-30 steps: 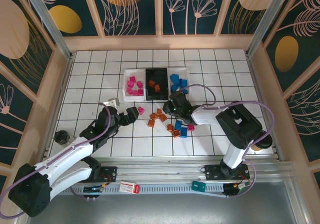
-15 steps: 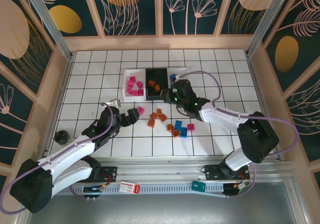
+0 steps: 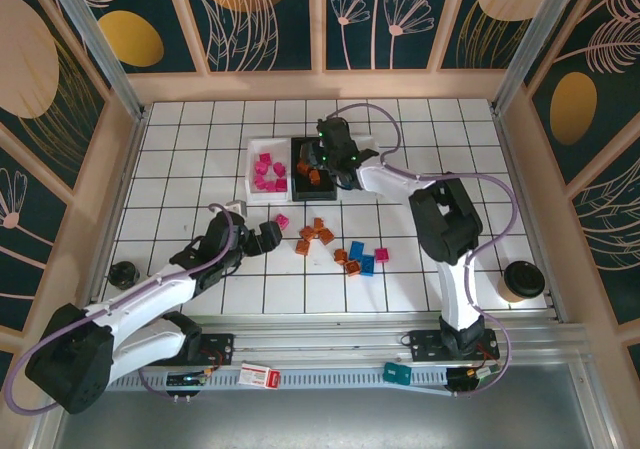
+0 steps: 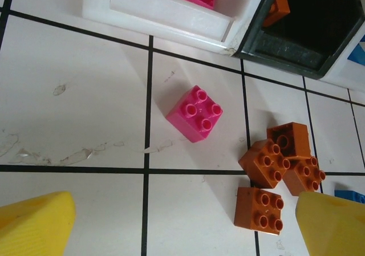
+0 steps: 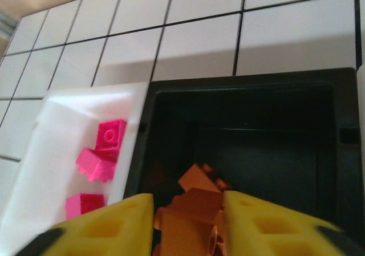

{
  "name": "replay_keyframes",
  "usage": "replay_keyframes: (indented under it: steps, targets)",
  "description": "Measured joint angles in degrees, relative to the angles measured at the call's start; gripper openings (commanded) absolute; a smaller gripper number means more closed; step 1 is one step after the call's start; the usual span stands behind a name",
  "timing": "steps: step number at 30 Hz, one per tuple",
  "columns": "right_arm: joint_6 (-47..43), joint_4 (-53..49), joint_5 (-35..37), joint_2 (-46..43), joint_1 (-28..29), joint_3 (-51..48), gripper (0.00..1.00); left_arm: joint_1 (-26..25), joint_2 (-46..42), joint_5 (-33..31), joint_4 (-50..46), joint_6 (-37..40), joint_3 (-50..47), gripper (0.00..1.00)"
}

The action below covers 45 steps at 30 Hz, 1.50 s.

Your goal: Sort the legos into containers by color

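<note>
Black tray (image 5: pixel 239 76) runs long-side away from the arms, tight against the white tray (image 5: pixel 57 125). Right gripper (image 5: pixel 186 213) hangs over it, fingers flanking an orange brick (image 5: pixel 197 202) — pinched or loose, can't tell. Left gripper (image 3: pixel 266 235) is spread wide by a pink brick (image 4: pixel 194 113) — studs up, skewed to the grid, bare tile around.

- free on three sides of the lone pink brick (image 4: pixel 195 113); narrowed on the lower right by orange bricks (image 4: pixel 268 163).
- blocked over the black tray (image 5: pixel 239 76) by the right gripper (image 5: pixel 188 210).
</note>
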Motion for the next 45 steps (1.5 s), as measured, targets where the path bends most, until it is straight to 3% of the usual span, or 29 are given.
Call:
replay_keyframes:
  steps: [6,9,17,22,31,38,45]
  targets:
    - [-0.6,-1.4,0.0,0.3,-0.7,0.9,0.59,-0.1,4.7,1.4,-0.5,1.7,4.1,0.91]
    - [-0.6,-0.5,-0.1,-3.7,-0.7,-4.4,0.6,-1.6,8.8,1.3,-0.8,2.4,7.0,0.91]
    - [-0.3,3.8,0.0,-20.4,-0.7,-23.7,0.6,-13.8,21.9,-4.4,-3.7,6.1,17.4,0.84]
    - [0.6,6.4,-0.1,-28.1,-1.0,-34.2,0.61,-18.7,26.7,-9.2,-6.4,6.4,18.4,0.77]
    - [2.1,7.6,0.0,-35.7,-1.2,-41.7,0.61,-19.1,30.6,-13.9,-7.4,6.3,18.2,0.62]
    - [2.2,8.3,0.0,-39.3,-1.2,-43.3,0.61,-19.1,33.3,-15.0,-5.7,6.8,18.4,0.36]
    - [3.1,8.3,0.0,-41.7,-1.2,-46.3,0.61,-19.1,30.1,-14.0,-5.7,6.2,17.8,0.31]
